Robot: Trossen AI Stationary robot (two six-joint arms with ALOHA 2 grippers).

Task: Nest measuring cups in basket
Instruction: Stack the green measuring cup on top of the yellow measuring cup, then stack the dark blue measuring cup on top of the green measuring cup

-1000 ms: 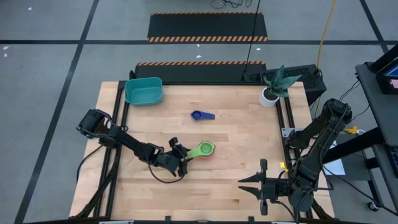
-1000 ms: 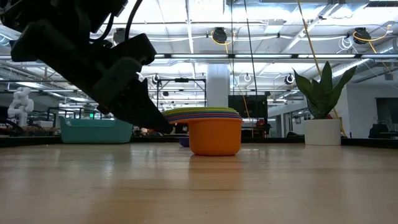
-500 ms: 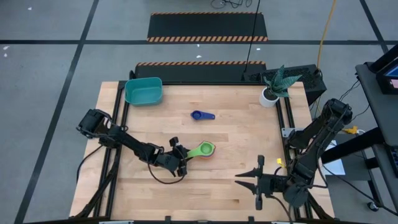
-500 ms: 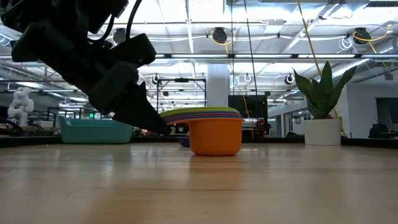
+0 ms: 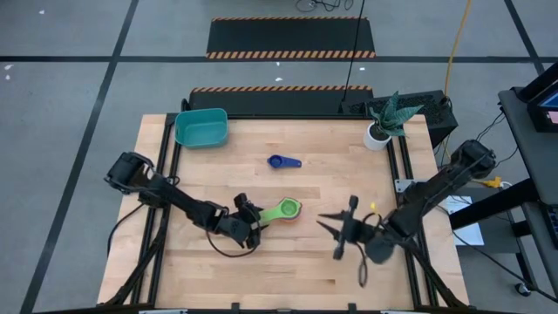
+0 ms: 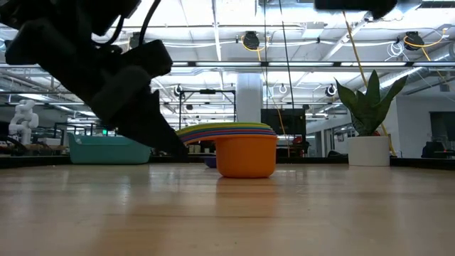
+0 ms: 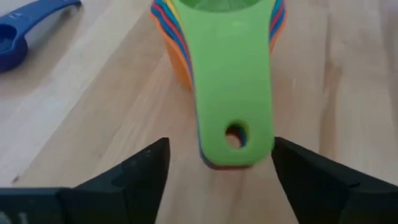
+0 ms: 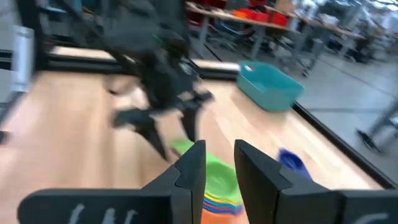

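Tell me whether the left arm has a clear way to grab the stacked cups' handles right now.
Probably yes. The left gripper is open with its fingers either side of the green handle atop the stacked cups, nothing between them. The right gripper hovers off to the side.

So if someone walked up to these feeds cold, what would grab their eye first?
Probably the stack of nested measuring cups mid-table, green on top, orange at the bottom, with the left tool open either side of its handles. Next, the right tool hanging just right of the stack. Then the lone blue measuring cup lying apart toward the back, and the teal basket at the back-left corner.
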